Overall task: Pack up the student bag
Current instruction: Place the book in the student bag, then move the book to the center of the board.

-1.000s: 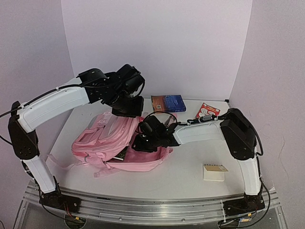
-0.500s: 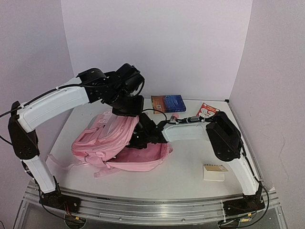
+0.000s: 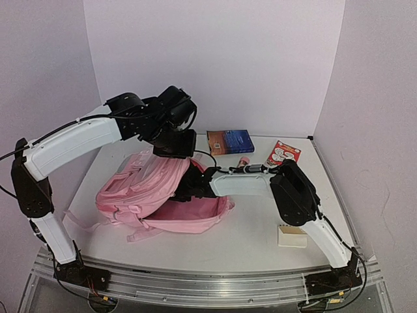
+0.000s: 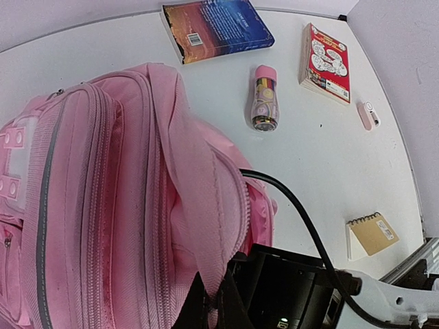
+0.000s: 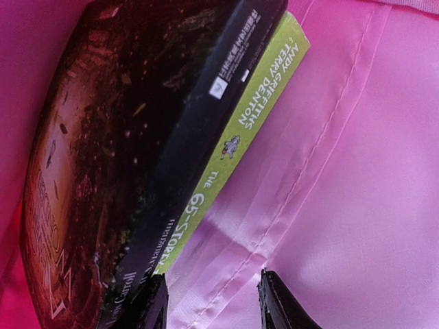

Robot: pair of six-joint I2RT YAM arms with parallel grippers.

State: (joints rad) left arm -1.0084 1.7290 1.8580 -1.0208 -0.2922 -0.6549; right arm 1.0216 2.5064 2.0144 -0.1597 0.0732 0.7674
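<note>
One student bag [image 3: 140,189]. Four books: a blue book [image 4: 216,27] and a red-and-white book [image 4: 326,62] along the tabletop's [image 3: 254,231] far edge, and a dark-covered book [image 5: 116,151] and a green-spined book [image 5: 254,116] inside the bag. One pink-capped clear tube [image 4: 264,99]. One small pink item [image 4: 368,115], too small to identify. One spiral notepad [image 4: 370,234] toward the near right corner.

Robotics lab test cell. Plain pale lilac partition walls [image 3: 215,59] box in white tabletop [image 3: 251,242]. White-and-black left robot arm [image 3: 71,143] and right robot arm [image 3: 329,242] bolted to slotted aluminium rail [image 3: 208,283] at near edge. On tabletop, school things: pink fabric backpack [image 3: 130,189], blue paperback book [image 3: 229,141], small spiral notepad [image 3: 292,235].
</note>
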